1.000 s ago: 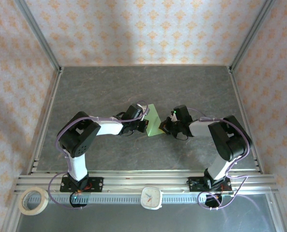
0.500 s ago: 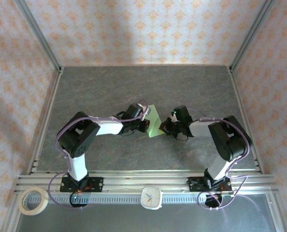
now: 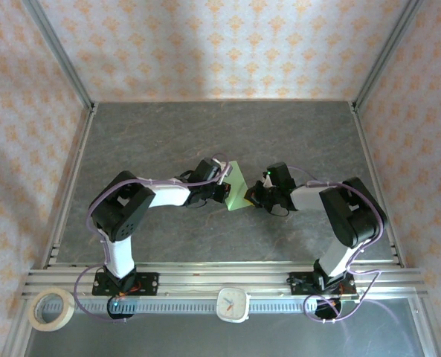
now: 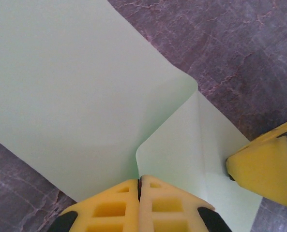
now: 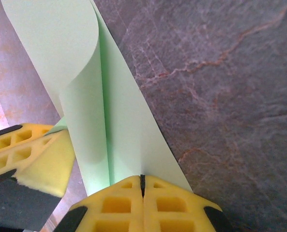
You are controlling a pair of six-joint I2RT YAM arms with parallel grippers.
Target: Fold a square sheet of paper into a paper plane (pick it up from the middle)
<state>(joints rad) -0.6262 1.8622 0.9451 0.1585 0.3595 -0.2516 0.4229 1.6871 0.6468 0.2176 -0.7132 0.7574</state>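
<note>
Sheet pinched between both hands
Your left hand and right hand each clamp an edge, with it spanning between them over the bench; it looks light, floppy and easily creased, so hold the edges gently.

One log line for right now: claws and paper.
left claw: shut on square sheet of paper | right claw: shut on it | paper: curled over
</note>
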